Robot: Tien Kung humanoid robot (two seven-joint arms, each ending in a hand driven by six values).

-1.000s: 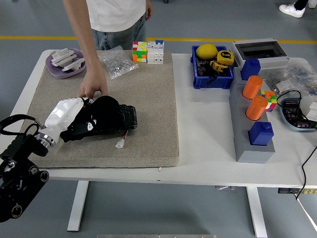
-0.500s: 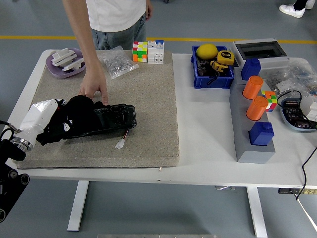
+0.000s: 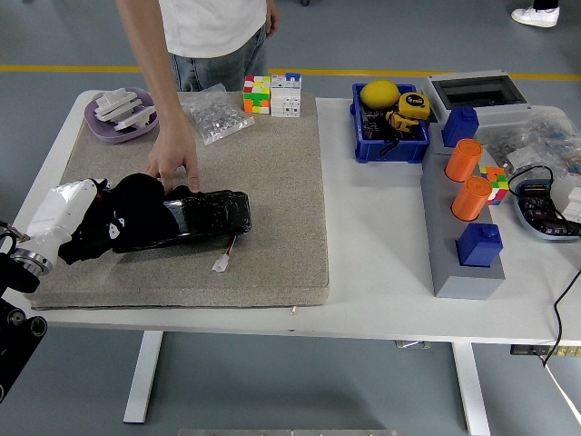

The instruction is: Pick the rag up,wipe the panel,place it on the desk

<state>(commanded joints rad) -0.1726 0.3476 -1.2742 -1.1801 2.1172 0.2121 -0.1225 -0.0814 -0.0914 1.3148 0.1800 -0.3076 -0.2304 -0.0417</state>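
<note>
A glossy black panel (image 3: pixel 207 216) lies on the beige mat (image 3: pixel 272 173), with a small white plug (image 3: pixel 220 264) on a wire at its front. My left hand (image 3: pixel 94 222), white on the back, comes in from the left edge. It is shut on a black rag (image 3: pixel 136 202) that is bunched over the panel's left end. A person's hand (image 3: pixel 172 162) presses down at the panel's far edge, just right of the rag. The rag hides my fingertips.
At the back of the mat are a purple dish (image 3: pixel 118 116) of white parts, a clear bag (image 3: pixel 214 114) and colourful cubes (image 3: pixel 270 94). To the right are a blue bin (image 3: pixel 388 123), a grey block (image 3: pixel 458 227) with orange cylinders, and cables.
My left hand has dragged the rag leftward along the panel, from its middle to its left end. The person's hand and the panel have stayed put.
</note>
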